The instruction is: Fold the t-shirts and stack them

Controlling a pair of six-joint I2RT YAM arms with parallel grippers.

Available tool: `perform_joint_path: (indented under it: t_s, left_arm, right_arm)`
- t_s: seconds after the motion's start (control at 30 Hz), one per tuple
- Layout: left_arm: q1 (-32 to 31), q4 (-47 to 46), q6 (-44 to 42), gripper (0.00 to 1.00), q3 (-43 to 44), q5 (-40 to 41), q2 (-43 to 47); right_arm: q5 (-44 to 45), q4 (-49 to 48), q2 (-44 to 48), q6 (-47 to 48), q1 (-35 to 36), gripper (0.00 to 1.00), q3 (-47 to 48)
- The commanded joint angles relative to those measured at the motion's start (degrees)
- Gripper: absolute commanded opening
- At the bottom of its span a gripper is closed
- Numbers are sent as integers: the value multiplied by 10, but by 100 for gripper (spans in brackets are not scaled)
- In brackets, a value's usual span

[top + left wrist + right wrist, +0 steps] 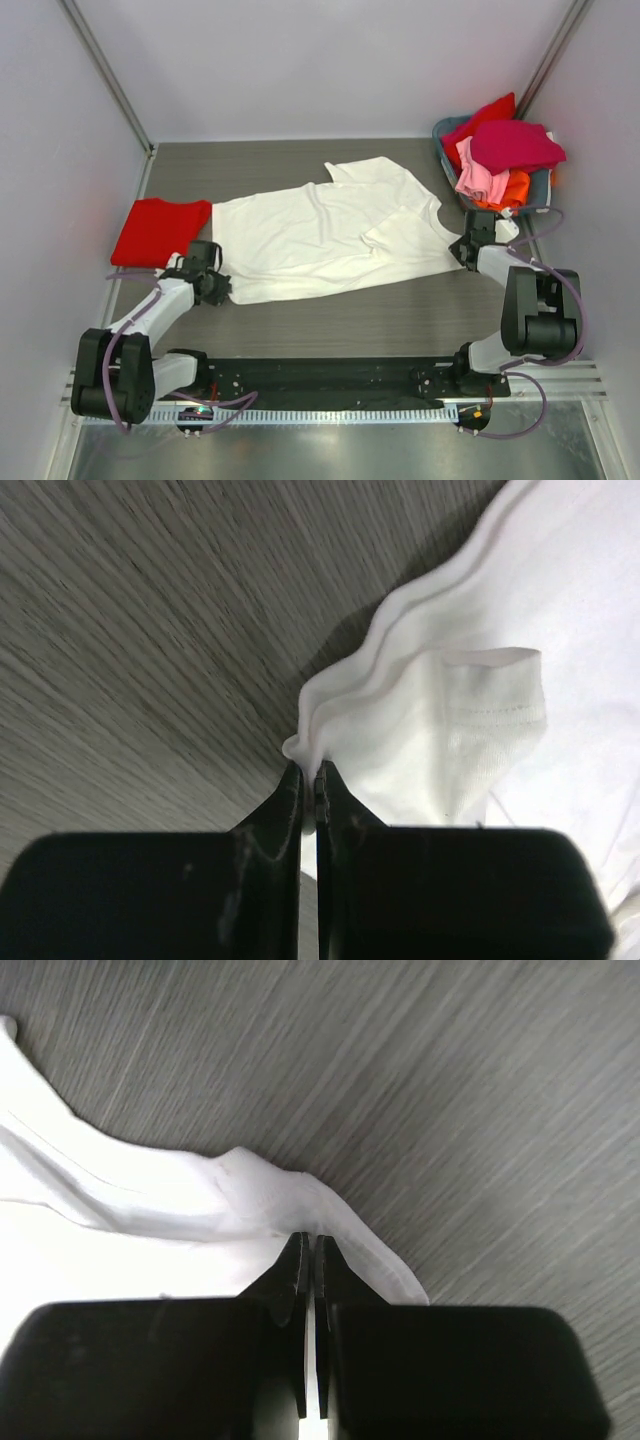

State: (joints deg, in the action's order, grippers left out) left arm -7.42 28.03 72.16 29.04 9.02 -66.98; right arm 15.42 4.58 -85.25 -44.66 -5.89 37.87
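A large white t-shirt (330,235) lies spread across the middle of the table, partly folded. My left gripper (214,273) is shut on its left hem, near the lower left corner; in the left wrist view the white cloth (420,730) bunches up between the closed jaws of the gripper (309,772). My right gripper (463,247) is shut on the shirt's right edge by the collar, and the right wrist view shows a ridge of white cloth (200,1200) pinched at the gripper (312,1243). A folded red t-shirt (158,230) lies at the left.
A grey-blue basket (541,186) at the back right holds a heap of t-shirts: magenta (512,145), pink (474,178), orange (512,188) and red (483,120). Walls close in on the left, back and right of the dark wood-grain table (400,310).
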Motion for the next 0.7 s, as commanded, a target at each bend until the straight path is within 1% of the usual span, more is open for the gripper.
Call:
perform_joint_path:
  t_s: [0.0, 0.07, 0.17, 0.23, 0.4, 0.47, 0.6, 0.67]
  left_arm:
    - [3, 17, 23, 0, -10, 47, -17]
    - [13, 29, 18, 0, -10, 53, -7]
    - [42, 39, 4, 0, -14, 36, 4]
    - [52, 55, 0, 0, -8, 35, 14]
    - [56, 87, 1, 0, -5, 42, 43]
    - [58, 99, 3, 0, -8, 39, 52]
    - [58, 129, 25, 0, -20, 38, 71]
    - [58, 135, 27, 1, -30, 36, 91]
  right_arm:
    - [57, 6, 33, -24, -11, 1, -29]
    - [78, 10, 55, -32, -12, 1, -42]
    - [93, 22, 97, -44, -12, 3, -68]
    - [92, 27, 125, -53, -12, 4, -89]
    - [72, 51, 183, -81, -12, 5, -137]
    - [74, 59, 224, -87, -12, 9, -150]
    - [87, 75, 298, -91, -12, 18, -171]
    - [82, 76, 315, -82, -12, 31, -170]
